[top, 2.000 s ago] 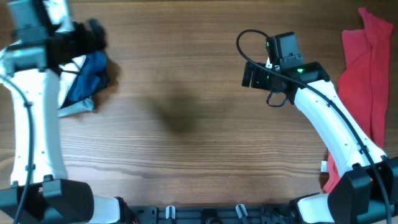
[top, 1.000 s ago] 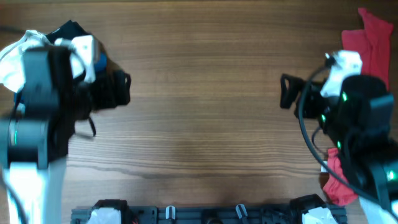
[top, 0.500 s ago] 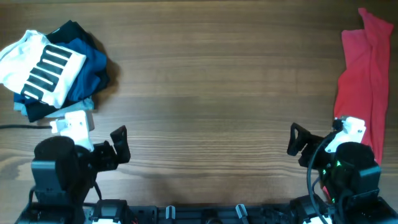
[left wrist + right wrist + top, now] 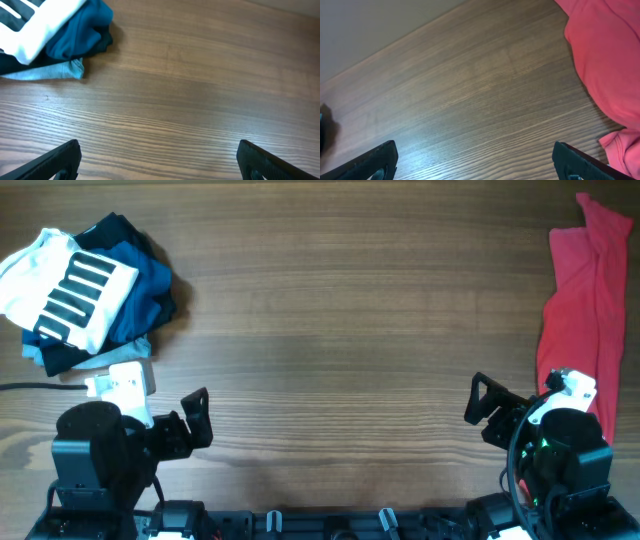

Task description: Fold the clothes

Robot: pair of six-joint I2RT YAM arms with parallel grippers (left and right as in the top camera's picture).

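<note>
On the brown wood-grain table (image 4: 330,330) the clothes lie in two separate places, well apart, with bare boards between them.

At the far left sits a loose pile of folded soft garments. On top lies a white cotton T-shirt with a print of black bars (image 4: 60,290), tilted so the bars run diagonally. Under it and bulging out to the right is a deep blue garment (image 4: 148,285). A black garment (image 4: 112,227) shows at the far edge of the pile, and a pale-blue piece (image 4: 132,350) sticks out at the near edge, flat on the wood.

Along the right edge of the table lies a rumpled red cotton shirt (image 4: 585,310), drawn out in a long strip from the far right corner toward the near side. Its near end reaches the right arm's white and black body and goes out of sight behind it. Any print on it cannot be made out.

Both arms are folded back at the near edge, one on each side. The left gripper (image 4: 197,418) hovers above the wood on the near side of the pile, not touching it. Its black fingers (image 4: 60,160) stand wide apart in the left wrist view, released, with only table between them. The right gripper (image 4: 487,405) hangs just left of the red shirt's near end. Its fingers (image 4: 372,160) are likewise spread and released, holding nothing, and the red cloth lies beside the right-hand finger.
</note>
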